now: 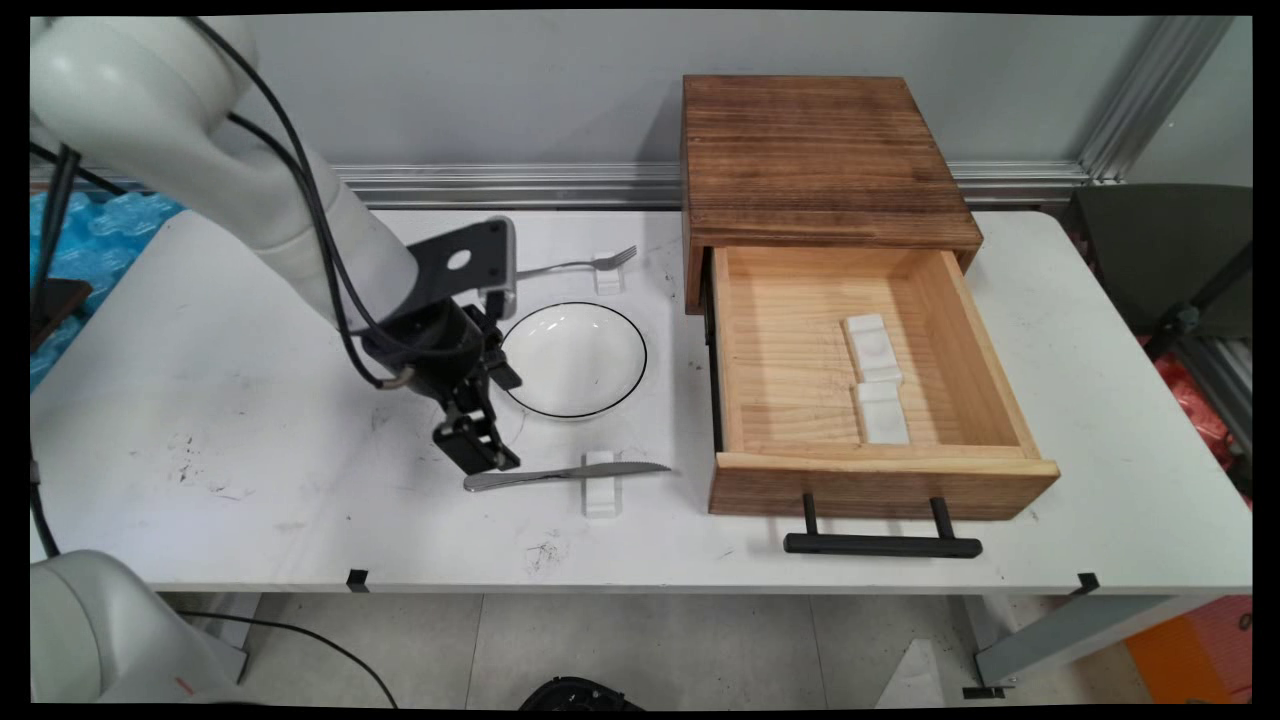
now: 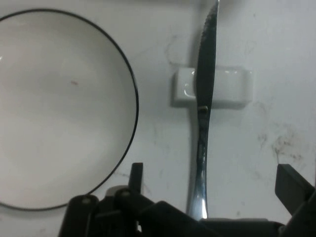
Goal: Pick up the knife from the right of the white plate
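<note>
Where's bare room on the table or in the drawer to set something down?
Free: the table left of the gripper; its right end beyond the drawer; the drawer's left half, beside two white rests. Crowded: the middle, with plate, fork behind, knife on its rest in front.

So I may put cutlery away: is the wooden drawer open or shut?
Open. The drawer is pulled out of the wooden box toward the table's near edge, its inside showing two white rests.
</note>
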